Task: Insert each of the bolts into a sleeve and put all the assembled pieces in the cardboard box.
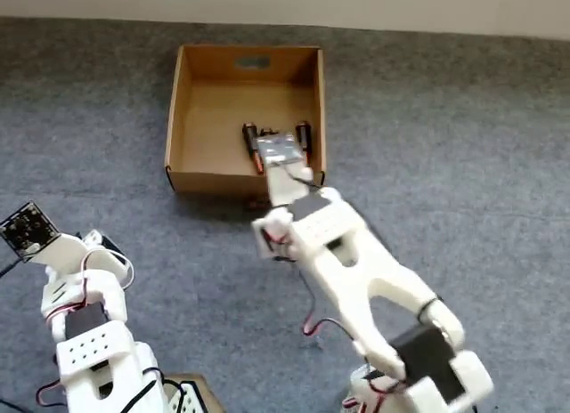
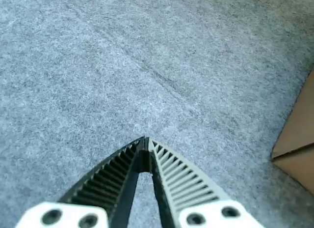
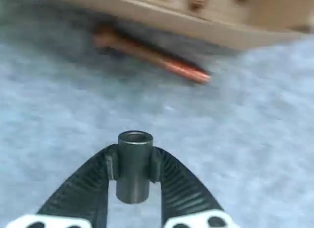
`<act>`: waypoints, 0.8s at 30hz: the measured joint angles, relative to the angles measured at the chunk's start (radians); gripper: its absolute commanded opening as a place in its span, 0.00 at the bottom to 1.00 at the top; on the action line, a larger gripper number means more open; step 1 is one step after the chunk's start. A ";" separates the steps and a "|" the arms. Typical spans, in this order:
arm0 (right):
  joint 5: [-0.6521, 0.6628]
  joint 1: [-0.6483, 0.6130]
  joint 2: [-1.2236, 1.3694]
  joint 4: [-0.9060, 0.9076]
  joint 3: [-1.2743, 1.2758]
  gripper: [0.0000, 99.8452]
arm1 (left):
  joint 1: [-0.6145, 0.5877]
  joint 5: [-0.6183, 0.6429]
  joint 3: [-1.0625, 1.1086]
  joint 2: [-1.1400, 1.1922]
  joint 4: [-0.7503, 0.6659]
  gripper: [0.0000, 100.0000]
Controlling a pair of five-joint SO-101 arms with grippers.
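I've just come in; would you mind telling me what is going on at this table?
The right gripper holds a dark sleeve upright between its fingers, over the carpet in front of the cardboard box. A copper bolt lies on the carpet close by the box's front wall, not yet in a sleeve. At least two assembled pieces lie inside the box. The left gripper is shut and empty, over carpet off to the side.

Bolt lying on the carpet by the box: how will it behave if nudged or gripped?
The bolt looks like rigid metal, so probably stiff. Round shank: may roll, though the carpet pile and the nearby box wall likely stop it. Smooth-looking finish could slip in a grip.
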 measured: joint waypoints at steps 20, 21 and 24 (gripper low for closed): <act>0.318 0.338 0.048 0.014 0.176 0.19 | 0.000 0.000 0.000 0.000 0.000 0.01; 0.318 0.338 0.063 0.023 0.161 0.19 | 0.000 0.000 0.000 0.000 0.000 0.01; 0.318 0.336 0.112 0.057 0.109 0.17 | 0.000 0.000 0.000 0.000 0.000 0.01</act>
